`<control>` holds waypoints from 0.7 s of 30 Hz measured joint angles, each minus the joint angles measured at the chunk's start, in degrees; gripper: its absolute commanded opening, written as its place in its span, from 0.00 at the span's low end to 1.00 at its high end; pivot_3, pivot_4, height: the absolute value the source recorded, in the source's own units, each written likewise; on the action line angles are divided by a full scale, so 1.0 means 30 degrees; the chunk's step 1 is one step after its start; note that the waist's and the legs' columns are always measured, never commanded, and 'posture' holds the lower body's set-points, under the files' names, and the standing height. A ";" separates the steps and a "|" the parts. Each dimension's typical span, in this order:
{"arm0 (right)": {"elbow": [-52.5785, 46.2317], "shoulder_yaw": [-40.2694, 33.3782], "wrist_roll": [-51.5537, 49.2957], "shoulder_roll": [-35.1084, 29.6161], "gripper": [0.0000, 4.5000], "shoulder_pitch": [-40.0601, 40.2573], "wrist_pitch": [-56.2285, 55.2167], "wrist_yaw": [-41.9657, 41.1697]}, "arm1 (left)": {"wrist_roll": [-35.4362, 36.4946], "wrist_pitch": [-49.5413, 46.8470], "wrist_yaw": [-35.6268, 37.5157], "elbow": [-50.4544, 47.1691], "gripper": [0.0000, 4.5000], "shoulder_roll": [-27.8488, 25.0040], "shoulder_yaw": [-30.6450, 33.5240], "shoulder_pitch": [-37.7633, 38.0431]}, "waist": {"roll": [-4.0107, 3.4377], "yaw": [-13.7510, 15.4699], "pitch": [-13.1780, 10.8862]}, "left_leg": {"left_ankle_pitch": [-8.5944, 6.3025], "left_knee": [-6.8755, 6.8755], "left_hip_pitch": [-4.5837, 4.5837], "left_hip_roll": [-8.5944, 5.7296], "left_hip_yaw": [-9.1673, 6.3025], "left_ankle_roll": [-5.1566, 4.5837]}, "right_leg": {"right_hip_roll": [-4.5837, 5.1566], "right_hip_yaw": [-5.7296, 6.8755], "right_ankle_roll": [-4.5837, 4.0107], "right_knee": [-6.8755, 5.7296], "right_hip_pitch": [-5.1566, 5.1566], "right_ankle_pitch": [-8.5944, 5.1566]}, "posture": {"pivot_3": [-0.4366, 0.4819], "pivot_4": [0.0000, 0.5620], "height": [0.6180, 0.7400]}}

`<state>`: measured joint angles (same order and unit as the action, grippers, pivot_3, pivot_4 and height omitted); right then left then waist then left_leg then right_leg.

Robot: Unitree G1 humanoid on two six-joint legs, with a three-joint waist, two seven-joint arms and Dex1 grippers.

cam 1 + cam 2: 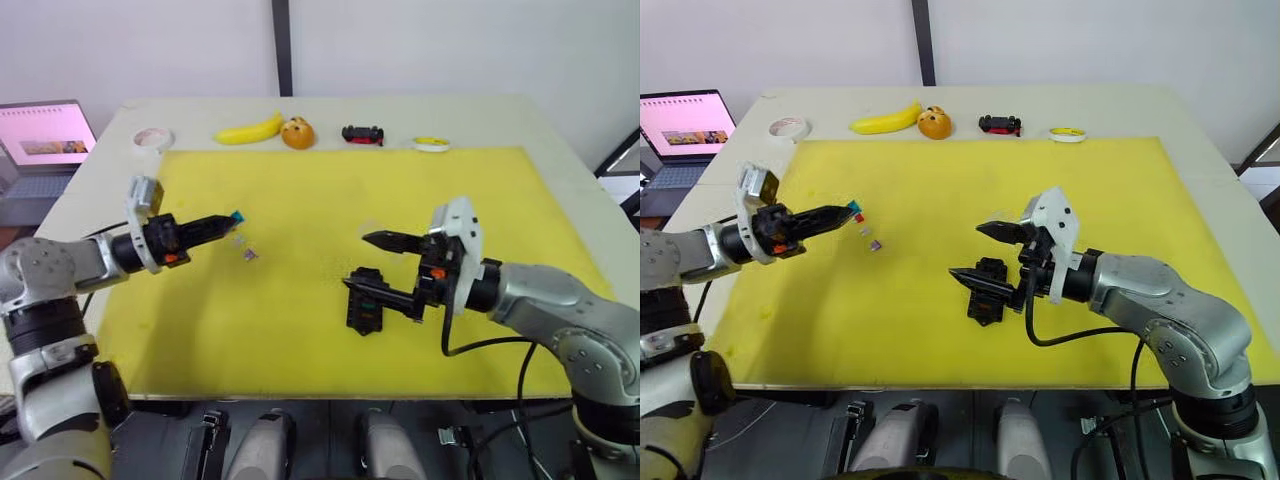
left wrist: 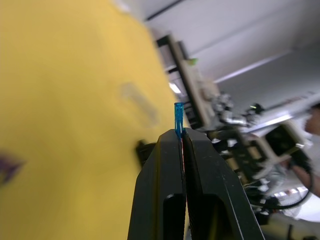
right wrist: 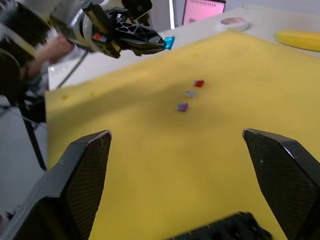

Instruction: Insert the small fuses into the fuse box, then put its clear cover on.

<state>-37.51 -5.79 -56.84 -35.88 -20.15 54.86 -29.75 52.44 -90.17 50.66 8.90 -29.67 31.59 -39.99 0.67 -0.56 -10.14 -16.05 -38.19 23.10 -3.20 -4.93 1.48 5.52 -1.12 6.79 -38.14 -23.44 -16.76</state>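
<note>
The left pincer [image 1: 228,220], clamped on only the blue fuse's [image 1: 237,215] edge, could drop it before reaching the fuse box [image 1: 365,300] at four o'clock, where the right pincer [image 1: 366,263] waits apart.

A pale beige rectangular table [image 1: 560,130] stands against a plain white wall [image 1: 430,45], split by a dark vertical strip [image 1: 283,45]. A large yellow mat [image 1: 300,330] covers most of the tabletop. To the robot's left, an open laptop with a pink screen [image 1: 45,135] sits beside the table.
</note>
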 measured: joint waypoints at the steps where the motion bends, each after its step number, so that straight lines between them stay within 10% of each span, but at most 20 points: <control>1: 0.0250 -0.0089 -0.0867 0.0471 1.00 -0.0195 0.0392 0.0733 | 0.0481 -0.0234 -0.0461 -0.0441 0.01 0.0714 0.0222 -0.0288 | 0.0005 -0.0015 -0.0002 | 0.0008 -0.0001 0.0000 0.0000 -0.0001 0.0015 | 0.0003 0.0001 -0.0001 -0.0001 -0.0002 0.0001 | 0.48 0.27 1.00; 15: 0.2125 -0.1103 -0.9074 0.3567 1.00 -0.1995 0.0039 0.9800 | 0.7285 -0.0609 -0.5791 -0.1897 0.01 0.3790 -0.0106 -0.0802 | 0.0003 -0.0089 0.0000 | 0.0025 0.0014 -0.0001 0.0008 0.0026 0.0043 | -0.0042 -0.0032 -0.0001 -0.0009 -0.0034 0.0001 | 0.48 0.27 1.00; 21: 0.2188 -0.0348 -1.0694 0.3706 0.64 -0.2564 -0.0861 1.1499 | 0.8995 -0.0444 -0.7399 -0.1829 0.00 0.4081 -0.0577 -0.0583 | 0.0002 -0.0146 0.0000 | 0.0024 0.0018 -0.0002 0.0015 0.0030 0.0042 | -0.0057 -0.0035 -0.0001 -0.0009 -0.0037 0.0001 | 0.48 0.27 1.00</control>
<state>-30.95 -6.84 -88.92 -24.76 -27.84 52.28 4.75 79.42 -91.50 28.46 3.42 -17.42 29.86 -41.74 0.68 -1.00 -10.14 -15.97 -38.14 23.10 -3.16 -4.85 1.61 5.35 -1.23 6.79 -38.17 -23.56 -16.76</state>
